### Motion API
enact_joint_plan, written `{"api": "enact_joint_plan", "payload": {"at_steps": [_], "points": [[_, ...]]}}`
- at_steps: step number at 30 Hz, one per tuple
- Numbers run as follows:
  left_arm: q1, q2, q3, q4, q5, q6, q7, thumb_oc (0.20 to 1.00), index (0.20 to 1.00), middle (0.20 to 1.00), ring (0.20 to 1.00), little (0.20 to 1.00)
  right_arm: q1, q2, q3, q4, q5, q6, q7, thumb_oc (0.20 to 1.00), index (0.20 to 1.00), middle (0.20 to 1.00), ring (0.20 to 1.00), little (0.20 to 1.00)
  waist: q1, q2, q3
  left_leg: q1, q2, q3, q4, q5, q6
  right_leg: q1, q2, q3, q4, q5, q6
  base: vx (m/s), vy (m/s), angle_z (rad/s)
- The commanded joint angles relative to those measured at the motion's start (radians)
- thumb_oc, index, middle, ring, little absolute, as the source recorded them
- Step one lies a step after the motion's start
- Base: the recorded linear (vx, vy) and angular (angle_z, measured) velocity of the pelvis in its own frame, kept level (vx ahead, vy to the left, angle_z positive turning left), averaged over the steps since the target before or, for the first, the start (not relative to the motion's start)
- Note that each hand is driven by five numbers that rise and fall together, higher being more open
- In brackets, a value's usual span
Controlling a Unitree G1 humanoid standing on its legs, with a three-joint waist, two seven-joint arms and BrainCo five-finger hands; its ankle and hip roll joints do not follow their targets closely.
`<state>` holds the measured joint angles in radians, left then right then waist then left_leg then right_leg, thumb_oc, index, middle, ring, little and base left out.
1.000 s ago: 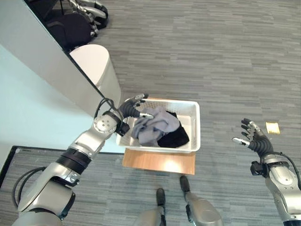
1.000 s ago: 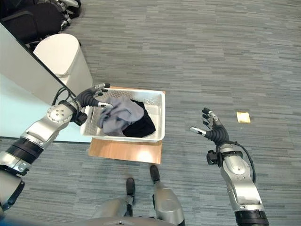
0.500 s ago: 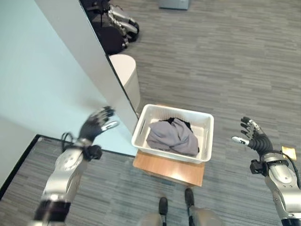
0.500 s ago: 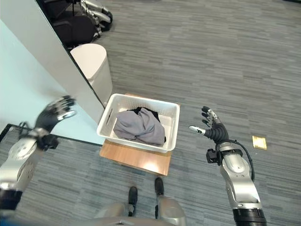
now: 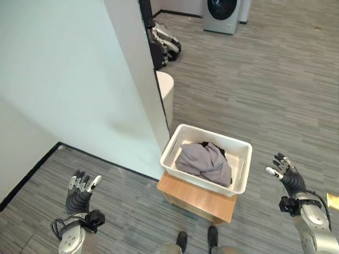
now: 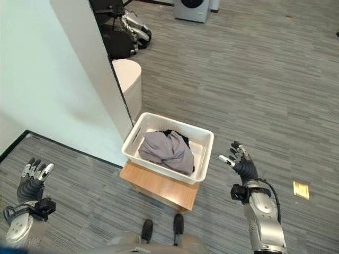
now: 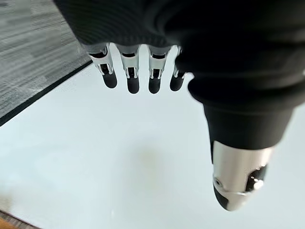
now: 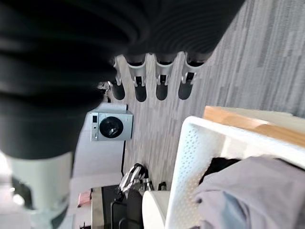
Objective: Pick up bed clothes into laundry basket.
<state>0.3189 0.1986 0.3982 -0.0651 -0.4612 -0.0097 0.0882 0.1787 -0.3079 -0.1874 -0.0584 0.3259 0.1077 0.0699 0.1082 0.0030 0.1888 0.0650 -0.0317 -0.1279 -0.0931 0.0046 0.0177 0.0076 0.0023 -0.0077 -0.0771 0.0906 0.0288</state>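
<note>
Grey clothes (image 5: 204, 160) fill the basket (image 5: 241, 174); eye views show a washing machine (image 5: 221, 8).

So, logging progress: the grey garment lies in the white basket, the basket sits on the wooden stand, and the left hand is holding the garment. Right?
Not quite: the left hand is open and holds nothing, well away from the white basket, as the left eye view shows. The grey garment does lie in it, on the wooden stand.

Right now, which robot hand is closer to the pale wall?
Probably the left hand: it is open beside the pale wall. The right hand, also open, hangs across the white laundry basket from the wall.
</note>
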Motion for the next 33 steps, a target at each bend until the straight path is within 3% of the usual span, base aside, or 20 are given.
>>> {"api": "enact_joint_plan", "payload": {"at_steps": [1, 2, 4, 9, 10, 11, 12, 13, 14, 15, 17, 18, 20, 22, 23, 24, 25, 26, 28, 33], "points": [[-0.062, 0.088, 0.015, -0.035, -0.014, -0.072, 0.022, 1.000, 1.000, 1.000, 1.000, 1.000, -0.043, -0.012, -0.029, -0.036, 0.034, -0.043, -0.016, 1.000, 1.000, 1.000, 1.000, 1.000, 0.024, -0.014, 0.011, 0.007, -0.020, -0.185, 0.008, 0.006, 0.021, -0.047, -0.095, 0.004, 0.353, -0.116, 0.046, 0.00, -0.034, 0.81], [-0.062, 0.088, 0.015, -0.035, -0.014, -0.072, 0.022, 1.000, 1.000, 1.000, 1.000, 1.000, -0.043, -0.012, -0.029, -0.036, 0.034, -0.044, -0.016, 1.000, 1.000, 1.000, 1.000, 1.000, 0.024, -0.015, 0.010, 0.005, -0.020, -0.186, 0.008, 0.007, 0.021, -0.048, -0.095, 0.004, 0.354, -0.117, 0.046, -0.01, -0.092, 1.36], [-0.090, 0.089, -0.062, -0.027, -0.028, -0.086, 0.018, 1.000, 1.000, 1.000, 1.000, 1.000, 0.001, -0.002, -0.058, -0.032, 0.039, -0.071, -0.044, 1.000, 1.000, 1.000, 1.000, 1.000, -0.042, -0.020, 0.016, -0.032, -0.052, -0.365, 0.050, 0.040, -0.014, -0.063, 0.081, 0.365, 0.334, -0.167, 0.015, 0.01, -0.177, 2.74], [-0.048, 0.029, -0.042, -0.049, -0.057, -0.107, 0.007, 1.000, 1.000, 1.000, 1.000, 1.000, 0.059, -0.052, -0.084, 0.008, 0.064, -0.086, -0.027, 1.000, 1.000, 1.000, 1.000, 1.000, 0.017, -0.038, 0.052, -0.130, -0.068, -0.397, 0.079, 0.088, -0.063, 0.024, 0.045, 0.206, 0.149, -0.159, -0.024, -0.09, -0.179, 2.09], [-0.049, 0.023, -0.050, -0.045, -0.072, -0.103, -0.004, 1.000, 1.000, 1.000, 1.000, 1.000, 0.046, -0.071, -0.105, 0.009, 0.068, -0.089, -0.029, 1.000, 1.000, 1.000, 1.000, 1.000, 0.006, -0.043, 0.062, -0.170, -0.066, -0.297, 0.116, 0.076, -0.051, 0.029, 0.024, 0.153, 0.129, -0.151, -0.022, -0.28, -0.127, 1.81], [-0.063, 0.021, -0.070, -0.021, -0.085, -0.087, -0.023, 1.000, 1.000, 1.000, 1.000, 1.000, 0.038, -0.074, -0.137, 0.002, 0.083, -0.096, -0.044, 1.000, 1.000, 1.000, 1.000, 1.000, -0.026, -0.071, 0.071, -0.186, -0.044, -0.079, 0.228, -0.003, -0.024, 0.014, -0.025, 0.050, 0.123, -0.126, -0.004, -0.26, -0.050, 2.24], [-0.066, 0.023, -0.070, -0.019, -0.086, -0.088, -0.024, 1.000, 1.000, 1.000, 1.000, 1.000, 0.036, -0.073, -0.138, 0.002, 0.084, -0.096, -0.044, 1.000, 1.000, 1.000, 1.000, 1.000, -0.027, -0.070, 0.071, -0.205, -0.048, -0.080, 0.261, -0.019, -0.021, 0.012, -0.026, 0.047, 0.122, -0.127, -0.002, -0.30, -0.033, 2.82], [-0.073, 0.028, -0.073, -0.005, -0.087, -0.090, -0.030, 1.000, 1.000, 1.000, 1.000, 1.000, 0.043, -0.050, -0.164, 0.012, 0.097, -0.116, -0.051, 1.000, 1.000, 1.000, 1.000, 1.000, -0.055, -0.081, 0.063, -0.161, 0.022, 0.128, 0.317, -0.096, -0.005, 0.015, -0.075, -0.087, 0.109, -0.113, 0.005, -0.14, -0.001, 2.79], [-0.072, 0.028, -0.073, -0.006, -0.088, -0.089, -0.030, 1.000, 1.000, 1.000, 1.000, 1.000, 0.042, -0.050, -0.163, 0.013, 0.097, -0.117, -0.051, 1.000, 1.000, 1.000, 1.000, 1.000, -0.060, -0.082, 0.062, -0.166, 0.021, 0.124, 0.317, -0.091, -0.005, 0.013, -0.075, -0.092, 0.106, -0.109, 0.005, -0.21, 0.003, 2.63], [-0.085, 0.036, -0.067, 0.002, -0.084, -0.087, -0.044, 1.000, 1.000, 1.000, 1.000, 1.000, 0.055, -0.029, -0.201, 0.029, 0.091, -0.131, -0.065, 1.000, 1.000, 1.000, 1.000, 1.000, -0.091, -0.083, 0.036, -0.104, 0.112, 0.328, 0.315, -0.112, -0.014, 0.014, -0.109, -0.213, 0.101, -0.110, 0.012, -0.09, 0.012, 2.82], [-0.109, 0.049, -0.074, 0.007, -0.086, -0.088, -0.051, 1.000, 1.000, 1.000, 1.000, 1.000, 0.067, -0.010, -0.218, 0.030, 0.094, -0.142, -0.071, 1.000, 1.000, 1.000, 1.000, 1.000, -0.111, -0.063, 0.014, -0.050, 0.139, 0.437, 0.281, -0.146, -0.039, 0.030, -0.126, -0.313, 0.100, -0.129, 0.021, -0.06, 0.058, 2.72], [-0.121, 0.054, -0.096, 0.012, -0.080, -0.086, -0.051, 1.000, 1.000, 1.000, 1.000, 1.000, 0.075, 0.003, -0.223, 0.035, 0.100, -0.153, -0.075, 1.000, 1.000, 1.000, 1.000, 1.000, -0.123, -0.041, 0.008, -0.053, 0.132, 0.470, 0.200, -0.098, -0.042, 0.034, -0.130, -0.384, 0.114, -0.122, 0.018, 0.00, 0.146, 1.50], [-0.121, 0.048, -0.103, 0.005, -0.079, -0.082, -0.050, 1.000, 1.000, 1.000, 1.000, 1.000, 0.083, 0.008, -0.221, 0.030, 0.099, -0.143, -0.069, 1.000, 1.000, 1.000, 1.000, 1.000, -0.127, -0.026, 0.004, -0.034, 0.101, 0.417, 0.131, -0.081, -0.032, 0.028, -0.146, -0.411, 0.164, -0.123, 0.030, 0.03, 0.151, 1.49], [-0.115, 0.050, -0.105, -0.010, -0.068, -0.081, -0.036, 1.000, 1.000, 1.000, 1.000, 1.000, 0.083, 0.020, -0.198, 0.026, 0.091, -0.136, -0.055, 1.000, 1.000, 1.000, 1.000, 1.000, -0.128, -0.002, 0.019, -0.007, 0.069, 0.300, 0.097, -0.080, 0.005, -0.052, -0.193, -0.368, 0.419, -0.062, 0.058, 0.05, 0.204, 1.76], [-0.114, 0.059, -0.107, -0.017, -0.046, -0.081, -0.021, 1.000, 1.000, 1.000, 1.000, 1.000, 0.068, 0.038, -0.170, 0.017, 0.088, -0.128, -0.043, 1.000, 1.000, 1.000, 1.000, 1.000, -0.158, 0.013, 0.068, 0.011, 0.054, 0.230, 0.088, -0.076, 0.044, -0.168, -0.213, -0.208, 0.655, 0.043, 0.095, -0.04, 0.099, 1.00], [-0.119, 0.068, -0.114, -0.009, -0.032, -0.087, -0.015, 1.000, 1.000, 1.000, 1.000, 1.000, 0.055, 0.035, -0.144, 0.027, 0.075, -0.131, -0.035, 1.000, 1.000, 1.000, 1.000, 1.000, -0.170, 0.021, 0.081, 0.013, 0.055, 0.183, 0.084, -0.064, 0.044, -0.230, -0.142, -0.065, 0.692, 0.042, 0.093, -0.09, 0.042, 1.11], [-0.120, 0.067, -0.113, -0.009, -0.031, -0.087, -0.014, 1.000, 1.000, 1.000, 1.000, 1.000, 0.052, 0.034, -0.143, 0.030, 0.075, -0.133, -0.035, 1.000, 1.000, 1.000, 1.000, 1.000, -0.166, 0.021, 0.079, 0.009, 0.057, 0.188, 0.083, -0.060, 0.043, -0.238, -0.139, -0.061, 0.692, 0.047, 0.092, 0.06, -0.185, 1.28], [-0.119, 0.065, -0.106, 0.008, -0.033, -0.096, -0.011, 1.000, 1.000, 1.000, 1.000, 1.000, 0.041, 0.027, -0.131, 0.024, 0.062, -0.116, -0.024, 1.000, 1.000, 1.000, 1.000, 1.000, -0.170, 0.020, 0.073, 0.021, 0.046, 0.097, 0.075, -0.059, 0.025, -0.228, -0.063, 0.122, 0.520, -0.023, 0.068, 0.16, -0.197, 1.26], [-0.109, 0.060, -0.096, 0.012, -0.050, -0.112, 0.015, 1.000, 1.000, 1.000, 1.000, 1.000, 0.041, 0.018, -0.132, 0.042, 0.082, -0.138, -0.033, 1.000, 1.000, 1.000, 1.000, 1.000, -0.163, 0.008, 0.071, 0.012, 0.038, 0.003, 0.075, -0.047, 0.013, -0.155, -0.011, 0.226, 0.316, -0.094, 0.060, 0.16, -0.225, 1.23], [-0.060, -0.012, -0.058, 0.006, -0.083, -0.131, 0.042, 1.000, 1.000, 1.000, 1.000, 1.000, 0.032, 0.000, -0.097, 0.044, 0.136, -0.151, -0.015, 1.000, 1.000, 1.000, 1.000, 1.000, -0.062, -0.030, 0.046, -0.044, 0.061, -0.100, 0.075, 0.003, -0.026, -0.044, -0.022, 0.082, 0.191, -0.123, 0.021, 0.05, -0.233, 1.07]]}}
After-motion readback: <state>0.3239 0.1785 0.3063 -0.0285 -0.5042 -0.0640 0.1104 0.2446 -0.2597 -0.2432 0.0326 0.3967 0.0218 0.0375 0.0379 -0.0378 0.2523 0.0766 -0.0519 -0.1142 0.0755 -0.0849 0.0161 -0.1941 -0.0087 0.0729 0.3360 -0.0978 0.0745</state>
